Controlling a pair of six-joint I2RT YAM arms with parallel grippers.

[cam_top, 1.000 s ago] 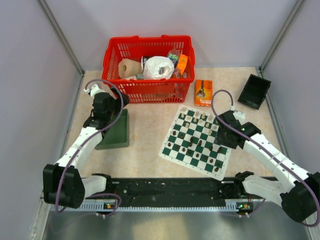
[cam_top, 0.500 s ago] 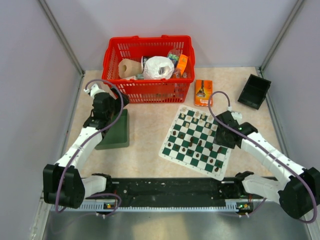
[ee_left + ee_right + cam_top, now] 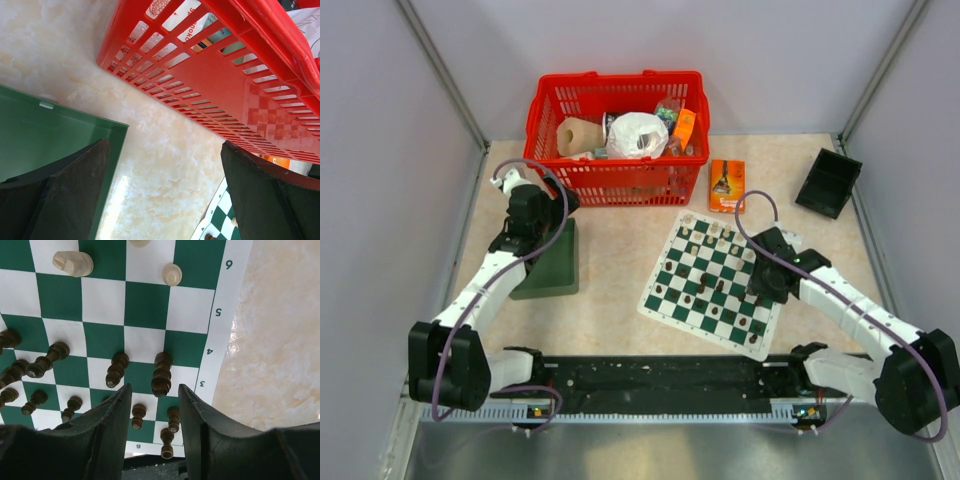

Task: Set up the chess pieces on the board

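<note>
Found the board (image 3: 710,282) lying skewed on the table (image 3: 620,265), right of centre. Noted dark chess pieces (image 3: 161,374) crowded over its middle and near-right squares, and a few cream chess pieces (image 3: 73,263) toward the far side. Saw right gripper (image 3: 153,389) low over the board's right edge, jaws parted, grasping nothing, several dark pieces just beyond the tips. Saw left gripper (image 3: 164,145) spread wide, empty, above green tray (image 3: 60,130) and beside red basket (image 3: 200,85).
</note>
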